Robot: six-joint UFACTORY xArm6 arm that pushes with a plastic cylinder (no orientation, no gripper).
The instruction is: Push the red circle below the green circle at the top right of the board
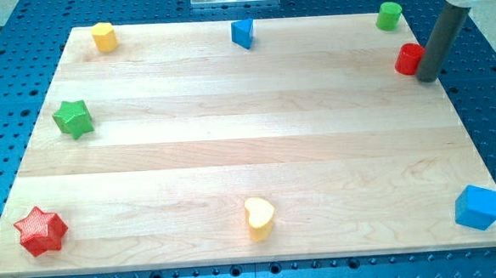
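Observation:
The red circle (pixel 409 59) sits near the board's right edge, in the view's upper right. The green circle (pixel 388 16) stands above it and slightly to its left, at the top right corner, with a gap between them. My rod comes down from the view's top right, and my tip (pixel 428 79) rests on the board just right of the red circle and slightly below it, touching or nearly touching its right side.
A wooden board (pixel 248 139) lies on a blue perforated table. On it are a yellow block (pixel 103 36) top left, a blue block (pixel 242 33) top centre, a green star (pixel 73 119) left, a red star (pixel 40 231) bottom left, a yellow heart (pixel 259 218) bottom centre and a blue block (pixel 477 208) bottom right.

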